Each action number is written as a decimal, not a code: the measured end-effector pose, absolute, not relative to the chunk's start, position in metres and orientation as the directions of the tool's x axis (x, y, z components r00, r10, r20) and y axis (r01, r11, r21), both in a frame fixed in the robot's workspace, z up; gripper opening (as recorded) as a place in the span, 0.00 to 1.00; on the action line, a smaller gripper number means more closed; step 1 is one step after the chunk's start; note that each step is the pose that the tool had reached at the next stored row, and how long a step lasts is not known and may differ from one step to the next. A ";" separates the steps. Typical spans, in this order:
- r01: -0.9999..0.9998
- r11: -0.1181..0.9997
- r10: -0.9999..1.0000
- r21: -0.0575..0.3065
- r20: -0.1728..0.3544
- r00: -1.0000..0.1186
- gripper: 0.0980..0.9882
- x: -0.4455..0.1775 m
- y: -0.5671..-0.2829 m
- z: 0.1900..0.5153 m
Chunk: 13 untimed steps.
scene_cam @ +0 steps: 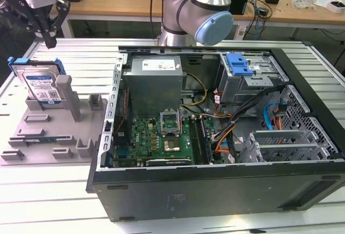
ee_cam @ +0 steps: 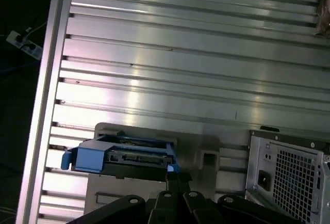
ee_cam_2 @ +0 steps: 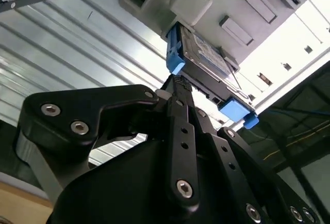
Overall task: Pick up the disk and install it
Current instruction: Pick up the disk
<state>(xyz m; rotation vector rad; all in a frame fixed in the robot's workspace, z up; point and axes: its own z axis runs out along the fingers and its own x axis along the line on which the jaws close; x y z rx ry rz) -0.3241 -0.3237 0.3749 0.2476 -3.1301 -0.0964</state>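
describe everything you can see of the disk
The disk is a flat silver rectangular drive with a blue-and-white label facing sideways, framed by a bright blue plastic-looking bracket. It rests tilted on a grey fixture at the exterior view's left, outside the open computer case. The claw hangs just above it, apart from it in the exterior view.

Shiny metal disk point(scene_cam: 42, 85), matt plastic bracket point(scene_cam: 21, 61)

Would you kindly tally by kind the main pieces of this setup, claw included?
disk: 1
open computer case: 1
grey holding fixture: 1
claw: 1
Total: 4
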 end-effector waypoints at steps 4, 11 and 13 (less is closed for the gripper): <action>-0.244 0.968 -0.244 0.061 -0.005 -0.970 0.01 -0.324 -0.324 0.374; -0.437 0.897 -0.437 0.061 -0.005 -0.899 0.22 -0.324 -0.324 0.372; -0.478 0.876 -0.479 0.061 -0.005 -0.878 0.29 -0.324 -0.324 0.372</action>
